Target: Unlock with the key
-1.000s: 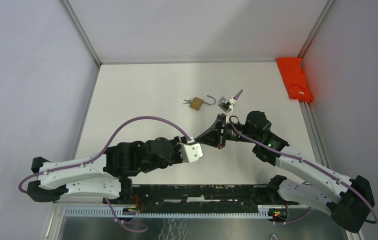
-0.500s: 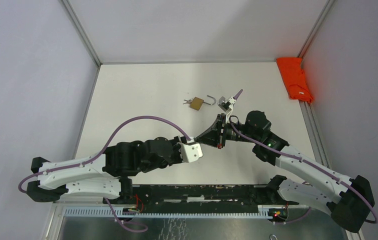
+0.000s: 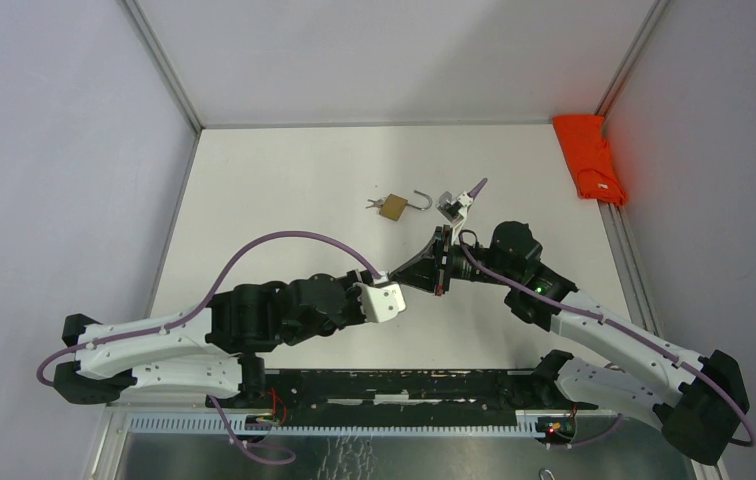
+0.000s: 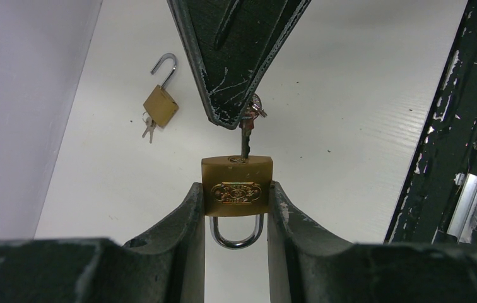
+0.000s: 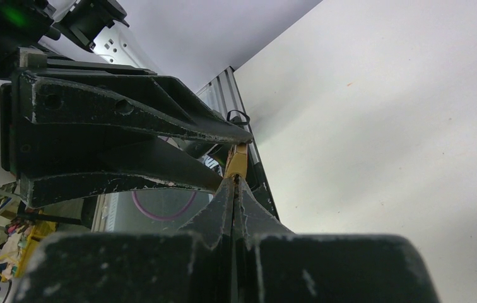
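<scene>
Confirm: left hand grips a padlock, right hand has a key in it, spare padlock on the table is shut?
Wrong on the spare padlock: it lies open, per the left wrist view. Rest holds: left hand grips a padlock, right hand has a key in it.

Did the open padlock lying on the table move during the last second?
No. The open padlock lies at the same spot, equally far from the far table edge as before.

The right gripper (image 5: 235,189) is squeezed tight at the bottom middle. Just above its tip, a gold padlock (image 5: 238,161) sits between the left gripper's black fingers (image 5: 147,117).
</scene>
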